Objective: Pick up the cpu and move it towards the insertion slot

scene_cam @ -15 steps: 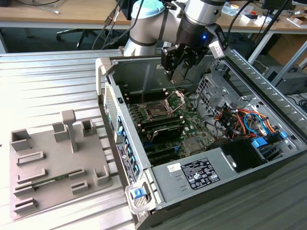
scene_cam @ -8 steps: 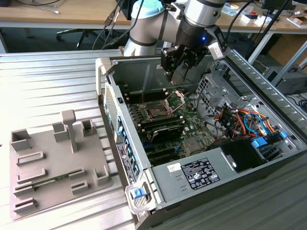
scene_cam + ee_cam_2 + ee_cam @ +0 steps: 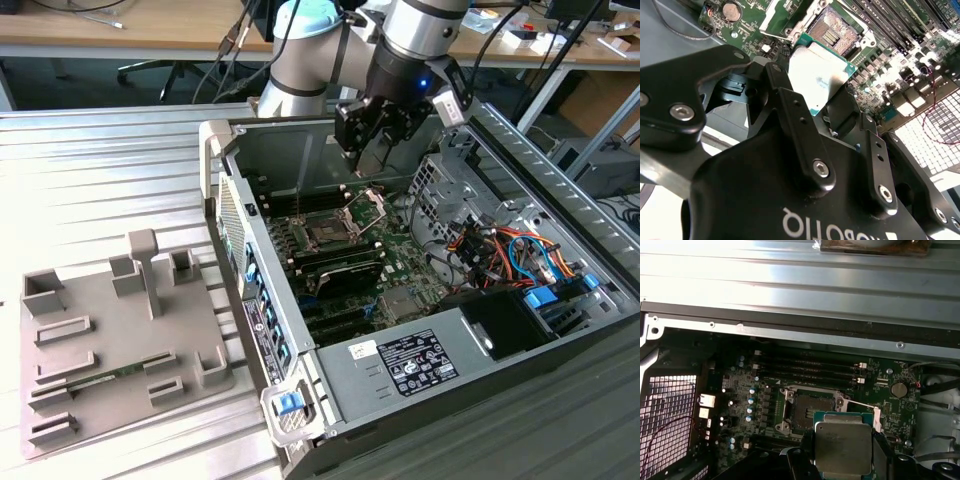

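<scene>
The cpu (image 3: 819, 75) (image 3: 842, 445), a small square chip with a pale metal top and green edge, is held between the black fingers (image 3: 790, 107) of my gripper (image 3: 816, 102) (image 3: 842, 452), which is shut on it. In the exterior view my gripper (image 3: 375, 150) hangs inside the open computer case, above the motherboard. The insertion slot (image 3: 326, 235) (image 3: 807, 412) (image 3: 837, 32) is a dark square socket with a silver frame, and its hinged plate stands raised. In both wrist views the cpu sits beside the socket and a little above it, apart from it.
The case walls (image 3: 250, 260) and drive cage (image 3: 440, 185) surround the motherboard. Coloured cables (image 3: 510, 255) lie at the exterior view's right. Memory slots (image 3: 810, 367) run beside the socket. A grey tray (image 3: 100, 330) holding a green memory stick (image 3: 100, 375) lies outside the case, on the exterior view's left.
</scene>
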Tool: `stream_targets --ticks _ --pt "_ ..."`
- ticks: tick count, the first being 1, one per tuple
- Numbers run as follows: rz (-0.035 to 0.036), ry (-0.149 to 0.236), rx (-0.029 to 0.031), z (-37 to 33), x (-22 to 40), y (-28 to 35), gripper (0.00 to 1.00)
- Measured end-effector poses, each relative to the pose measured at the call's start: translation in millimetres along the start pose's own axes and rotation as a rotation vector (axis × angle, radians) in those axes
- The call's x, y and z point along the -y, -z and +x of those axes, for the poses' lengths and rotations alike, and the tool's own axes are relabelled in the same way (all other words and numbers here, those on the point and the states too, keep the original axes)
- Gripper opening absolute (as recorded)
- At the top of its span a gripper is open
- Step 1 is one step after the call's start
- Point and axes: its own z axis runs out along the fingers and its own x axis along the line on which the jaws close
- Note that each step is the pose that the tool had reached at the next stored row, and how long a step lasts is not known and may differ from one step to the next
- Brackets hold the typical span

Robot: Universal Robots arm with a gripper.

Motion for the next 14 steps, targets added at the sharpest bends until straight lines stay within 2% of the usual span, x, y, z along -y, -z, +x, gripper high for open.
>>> stream_targets --ticks 14 --pt "0.0000 0.000 0.0000 0.0 0.3 -6.4 0.55"
